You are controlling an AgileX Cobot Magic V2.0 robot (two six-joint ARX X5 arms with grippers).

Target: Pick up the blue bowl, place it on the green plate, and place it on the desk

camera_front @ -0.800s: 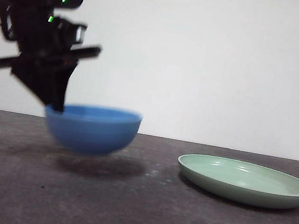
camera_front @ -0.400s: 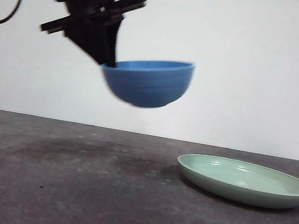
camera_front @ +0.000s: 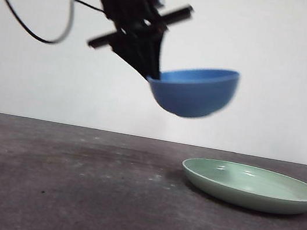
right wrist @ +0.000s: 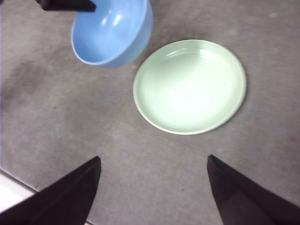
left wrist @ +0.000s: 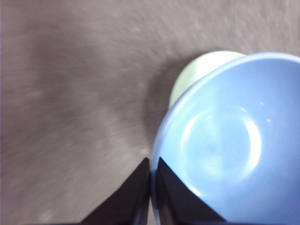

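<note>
Left gripper (camera_front: 151, 73): jaws clamped on the rim of the blue bowl (camera_front: 192, 92), held tilted in the air, apart from the green plate (camera_front: 252, 187) lying on the desk (camera_front: 69, 195). Right gripper (right wrist: 152, 187): jaws apart, holding nothing. No legible writing.

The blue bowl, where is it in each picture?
Front view: blue bowl in the air, tilted, left pincer on its rim.
Left wrist view: bowl fills the near side.
Right wrist view: bowl far off, beside the plate.
Shared landmark: green plate, on the desk.
</note>
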